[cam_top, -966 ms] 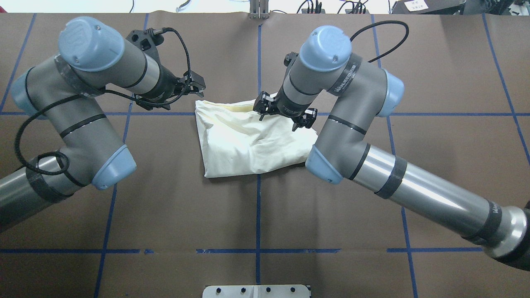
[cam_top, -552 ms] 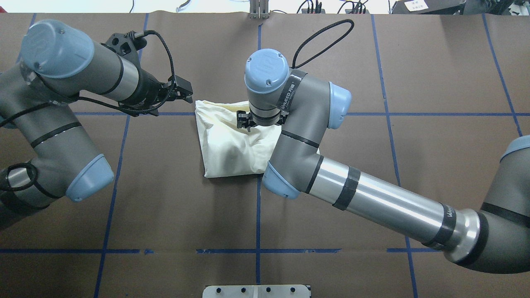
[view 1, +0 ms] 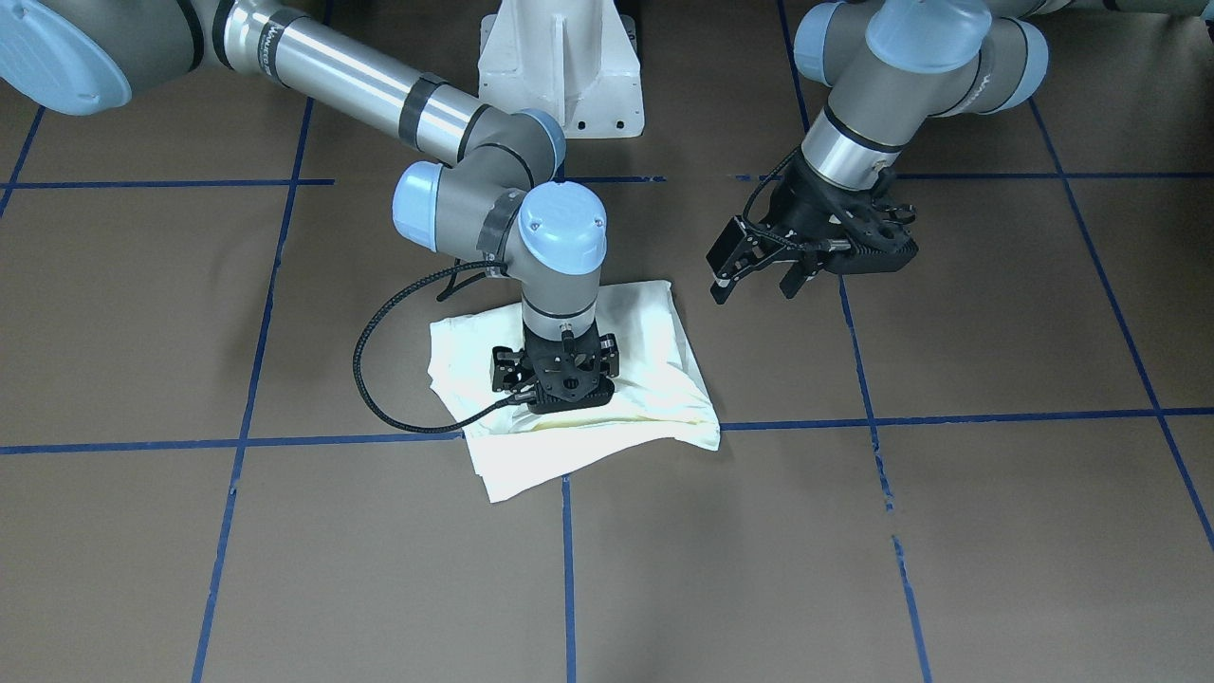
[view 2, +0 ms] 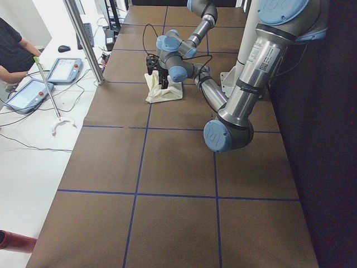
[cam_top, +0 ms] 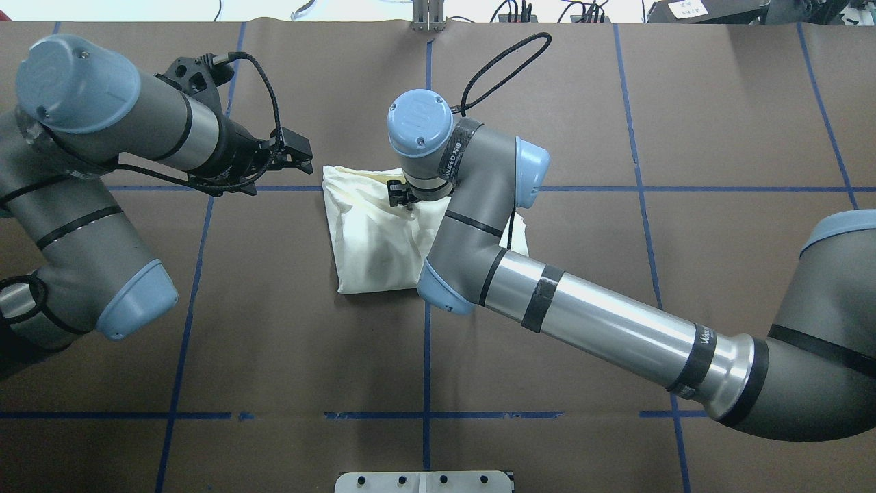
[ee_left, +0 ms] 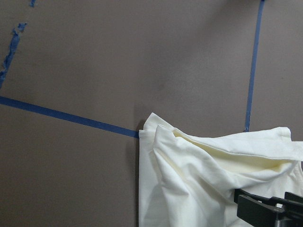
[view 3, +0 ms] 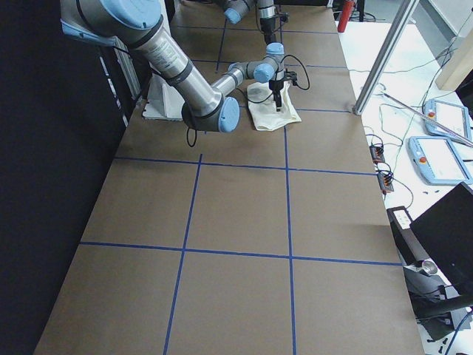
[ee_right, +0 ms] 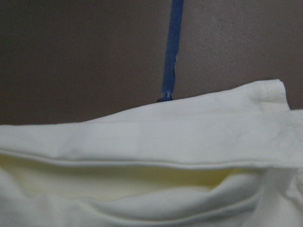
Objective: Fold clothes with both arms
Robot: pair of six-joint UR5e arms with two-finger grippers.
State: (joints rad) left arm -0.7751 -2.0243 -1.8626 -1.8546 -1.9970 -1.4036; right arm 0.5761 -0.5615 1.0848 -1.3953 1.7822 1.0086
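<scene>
We found the folded cream shirt (view 1: 654, 379) mid-table (view 1: 948, 531), the right gripper (view 1: 555, 379) pressed on its outer edge, grip impossible to tell, the left gripper (view 1: 756, 285) spread wide just beside it; pinching several layers at once could drag the fold apart.

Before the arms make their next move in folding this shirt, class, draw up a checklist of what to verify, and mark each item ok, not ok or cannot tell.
1. Left gripper open and empty: ok, jaws apart with nothing between them.
2. Left gripper clear of the shirt: ok, it hangs beside the shirt over bare table.
3. Right gripper placed over the shirt: ok, it points straight down at the layered edge.
4. Right gripper's hold on the cloth: cannot tell, its tips are hidden under its own body.
5. Fold lying flat and even: not ok, the layers gape along that edge and the outline is skewed.
</scene>
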